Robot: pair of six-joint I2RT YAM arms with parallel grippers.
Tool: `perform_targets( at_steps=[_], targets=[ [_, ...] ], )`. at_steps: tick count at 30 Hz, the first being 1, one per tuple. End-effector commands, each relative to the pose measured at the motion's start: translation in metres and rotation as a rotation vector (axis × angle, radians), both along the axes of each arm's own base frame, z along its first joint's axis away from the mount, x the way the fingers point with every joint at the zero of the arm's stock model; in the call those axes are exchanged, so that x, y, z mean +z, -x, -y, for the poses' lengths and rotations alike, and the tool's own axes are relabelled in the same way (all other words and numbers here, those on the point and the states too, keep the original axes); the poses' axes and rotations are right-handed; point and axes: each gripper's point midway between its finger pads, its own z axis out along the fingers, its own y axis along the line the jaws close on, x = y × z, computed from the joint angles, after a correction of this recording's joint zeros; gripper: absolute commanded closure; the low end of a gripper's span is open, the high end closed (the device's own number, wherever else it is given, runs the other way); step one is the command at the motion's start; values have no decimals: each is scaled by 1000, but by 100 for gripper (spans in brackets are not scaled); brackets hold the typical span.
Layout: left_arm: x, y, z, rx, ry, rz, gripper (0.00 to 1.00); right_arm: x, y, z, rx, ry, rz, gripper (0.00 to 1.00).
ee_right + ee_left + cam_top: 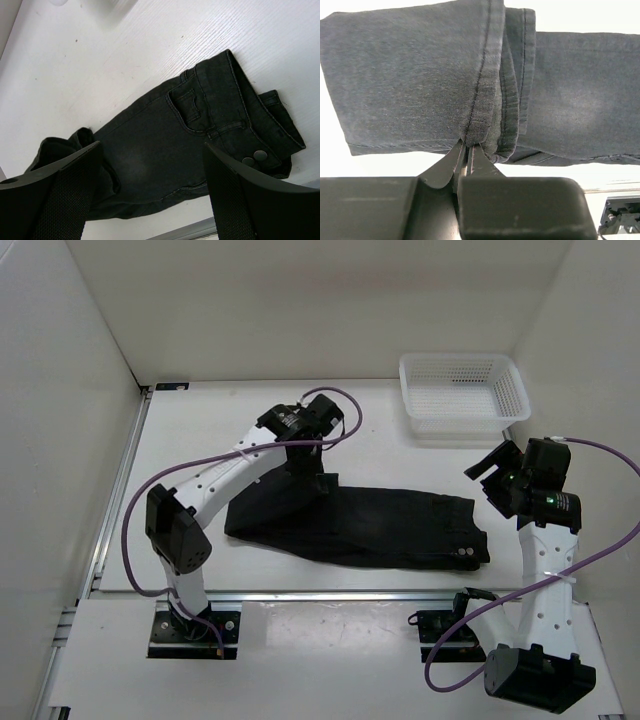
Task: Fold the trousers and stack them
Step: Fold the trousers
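The black trousers [370,530] lie across the middle of the table, waistband with small buttons [466,553] at the right. Their leg ends are lifted at the left. My left gripper [316,483] is shut on the hem of the leg ends. In the left wrist view the fingertips [466,148] pinch the stitched hem and the trousers [420,80] hang in front. My right gripper [492,470] is open and empty, raised above the table right of the waistband. Its view shows the trousers [165,155] and the buttons [254,157] below, between the wide-apart fingers [65,195].
A white plastic mesh basket [463,396] stands at the back right. White walls close in the table at the left, back and right. A metal rail [330,594] runs along the near edge of the table.
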Motion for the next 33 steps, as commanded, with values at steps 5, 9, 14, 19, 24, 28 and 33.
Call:
perform_targets(
  at_steps=[5,9,14,19,24,28,33],
  targets=[
    [-6,14,18,-83,107,-13,90,4,-2,-3,30,8,27,16],
    [-43,52,36,-254,132,-152,29,4,-2,-3,30,8,27,16],
    [-62,50,15,-242,-72,-154,7,4,-2,-1,23,14,26,16],
    [-47,19,27,-176,-91,-68,45,7,-1,-3,23,3,36,16],
    [-67,5,50,-143,-90,-105,51,9,0,-4,23,3,36,16],
    [-97,6,44,-103,-152,-149,48,11,0,-4,23,3,38,16],
    [-128,18,32,-92,-208,-211,29,9,-1,-4,23,2,29,16]
  ],
)
